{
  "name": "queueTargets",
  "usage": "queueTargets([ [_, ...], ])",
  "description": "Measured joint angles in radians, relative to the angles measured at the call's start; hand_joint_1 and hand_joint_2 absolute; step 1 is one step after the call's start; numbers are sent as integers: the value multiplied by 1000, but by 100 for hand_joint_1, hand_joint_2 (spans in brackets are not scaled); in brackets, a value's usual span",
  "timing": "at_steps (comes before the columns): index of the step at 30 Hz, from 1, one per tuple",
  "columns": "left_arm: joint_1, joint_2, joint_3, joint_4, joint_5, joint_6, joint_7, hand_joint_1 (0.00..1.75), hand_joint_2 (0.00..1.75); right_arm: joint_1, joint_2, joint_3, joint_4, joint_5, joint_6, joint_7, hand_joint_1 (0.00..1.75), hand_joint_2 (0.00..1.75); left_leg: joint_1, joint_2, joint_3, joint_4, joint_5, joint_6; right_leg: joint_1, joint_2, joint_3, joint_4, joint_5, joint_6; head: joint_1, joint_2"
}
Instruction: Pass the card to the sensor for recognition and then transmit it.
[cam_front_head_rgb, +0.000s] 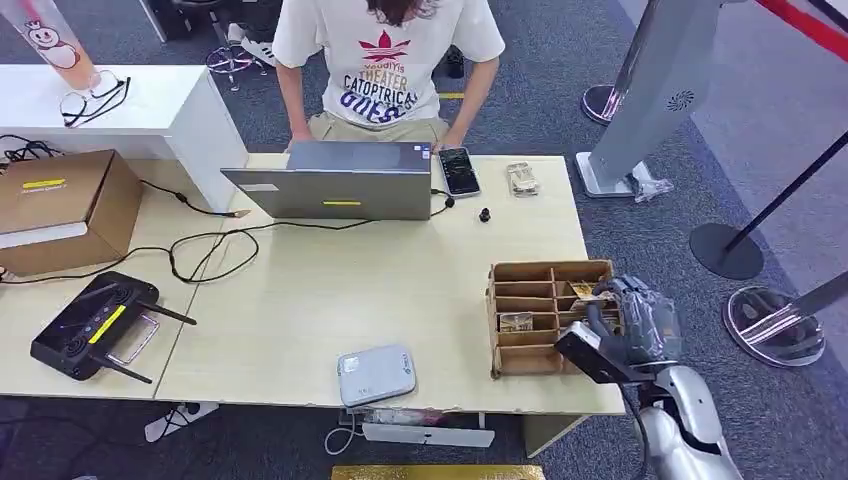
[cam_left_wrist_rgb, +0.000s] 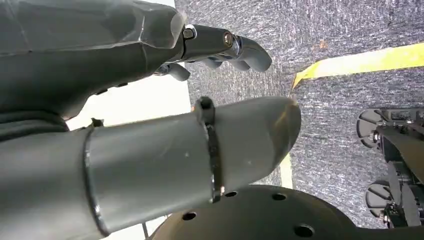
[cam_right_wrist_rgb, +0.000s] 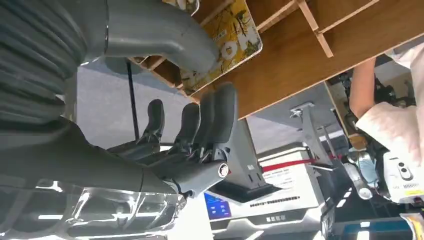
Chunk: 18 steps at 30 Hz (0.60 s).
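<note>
card (cam_right_wrist_rgb: 227, 37) | pinched between right robot hand (cam_right_wrist_rgb: 170, 75) thumb and fingers | over box (cam_front_head_rgb: 545, 312)

I'm looking down on a pale wood worktop (cam_front_head_rgb: 300, 300) over blue-grey carpet (cam_front_head_rgb: 560, 80). At its far edge a person in a white printed T-shirt (cam_front_head_rgb: 385, 60) sits behind an open grey laptop (cam_front_head_rgb: 335, 180), with a phone (cam_front_head_rgb: 458, 170) just beside it. On the left I've got a white counter (cam_front_head_rgb: 150, 110), a cardboard box (cam_front_head_rgb: 60, 205) and a black controller with antennas (cam_front_head_rgb: 95, 325), black cables trailing between them. To the right stand a grey kiosk stand (cam_front_head_rgb: 660, 90) and barrier posts on round bases (cam_front_head_rgb: 727, 250). Yellow tape (cam_left_wrist_rgb: 360, 62) marks the carpet.
</note>
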Motion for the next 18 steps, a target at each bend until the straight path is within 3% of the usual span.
queueTargets([
  [6, 0, 1, 0, 0, 0, 0, 0, 0, 0, -13, 0, 3, 17, -2, 10, 0, 117, 175, 0, 0, 0, 0, 0, 0, 0, 0, 0, 0, 0, 0, 0, 0],
  [11, 0, 2, 0, 0, 0, 0, 0, 0, 0, -20, 0, 5, 25, -3, 14, -1, 138, 175, 0, 0, 0, 0, 0, 0, 0, 0, 0, 0, 0, 0, 0, 0],
  [18, 1, 2, 0, 0, 1, 0, 0, 0, 0, -29, 0, 7, 27, -12, 22, -1, 141, 175, 0, 0, 1, 0, 0, 0, 0, 0, 1, 0, 0, 0, 0, 0],
])
